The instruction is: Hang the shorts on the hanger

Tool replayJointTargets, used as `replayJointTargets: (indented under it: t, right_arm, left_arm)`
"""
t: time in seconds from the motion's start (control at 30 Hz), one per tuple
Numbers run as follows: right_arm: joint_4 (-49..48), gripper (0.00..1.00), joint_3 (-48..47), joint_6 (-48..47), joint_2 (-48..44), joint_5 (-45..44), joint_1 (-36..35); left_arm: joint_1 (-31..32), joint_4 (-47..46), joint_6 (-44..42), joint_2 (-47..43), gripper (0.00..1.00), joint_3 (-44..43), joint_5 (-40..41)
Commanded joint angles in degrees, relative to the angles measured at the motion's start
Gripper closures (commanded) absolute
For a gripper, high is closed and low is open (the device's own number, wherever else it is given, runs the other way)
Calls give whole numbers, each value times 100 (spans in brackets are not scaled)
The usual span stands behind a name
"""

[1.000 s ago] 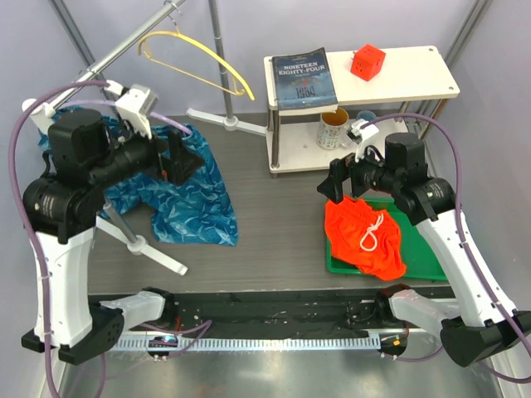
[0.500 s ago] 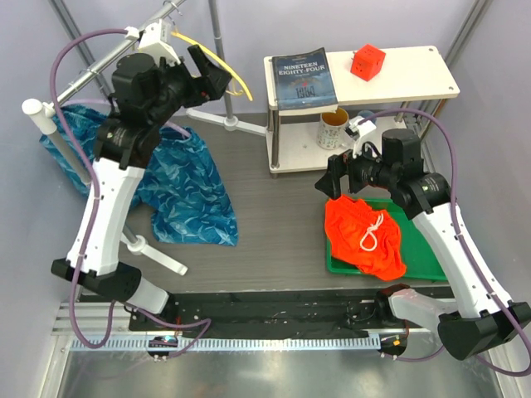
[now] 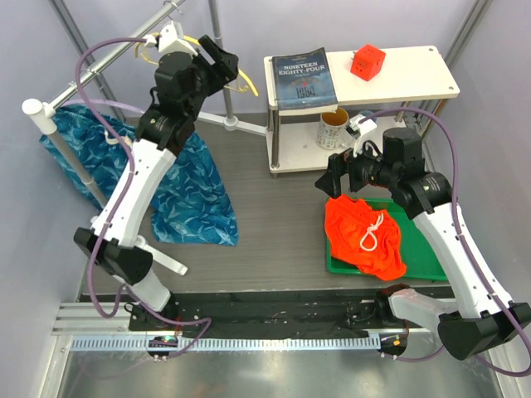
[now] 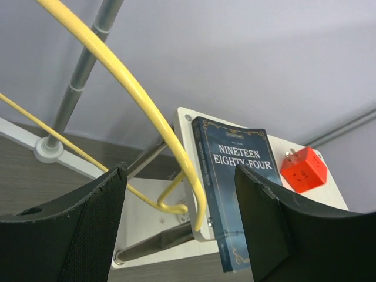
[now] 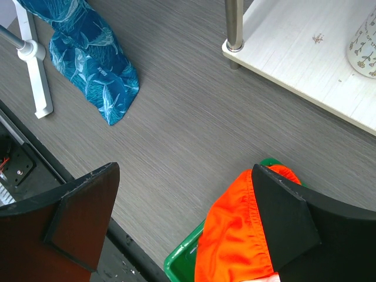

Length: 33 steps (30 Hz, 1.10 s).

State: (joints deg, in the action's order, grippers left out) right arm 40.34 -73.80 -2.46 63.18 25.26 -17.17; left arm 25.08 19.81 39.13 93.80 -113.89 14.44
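Note:
The orange-red shorts (image 3: 363, 236) with their white cord lie crumpled in a green tray (image 3: 427, 257) at the right. The thin yellow hanger (image 3: 243, 84) hangs from the metal rail at the back left. My left gripper (image 3: 224, 66) is raised to the hanger's right end. In the left wrist view the yellow hanger (image 4: 141, 100) curves down between the open fingers of my left gripper (image 4: 181, 176) without touching either pad. My right gripper (image 3: 336, 178) hovers open over the shorts' left edge. In the right wrist view the shorts (image 5: 235, 235) lie under the right finger of that gripper (image 5: 185, 170).
Blue wave-patterned shorts (image 3: 182, 191) hang off the slanted rail (image 3: 99, 70) of the rack and spread over the table. A white shelf (image 3: 415, 79) holds a book (image 3: 300, 79) and a red cube (image 3: 367, 62). A mug (image 3: 333, 127) stands on its lower level.
My left arm has swung up from beside the blue shorts to the hanger's right end, and its jaws have narrowed somewhat. The right arm has stayed put.

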Motion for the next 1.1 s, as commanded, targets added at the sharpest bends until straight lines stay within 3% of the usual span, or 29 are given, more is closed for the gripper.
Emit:
replayJointTargets:
  t: [0.0,0.37,0.6,0.7,0.9,1.07]
  right_arm:
    - [-246,0,-231,0,-104,6,21]
    - [-193,0,-258,-97,-157,-38,21]
    - [-149,0,-275,-202,-244,-108,21]
    - [-105,0,-328,-255,-262,-135,21]
    - [-79,0,-346,-343,-280,-144,21]
    - [-70,0,-302,-352,-297,-117,29]
  left_arm:
    - [111,-382,235,305,27,-327,603]
    - [137,-399,762,885,30,-784,701]
    - [111,-382,964,1149,52,-995,894]
    - [85,-320,1052,1193,73,-1022,929]
    - [14,-311,982,1211,97,-1101,991]
    - [-21,-443,929,1176,100,-1206,1026]
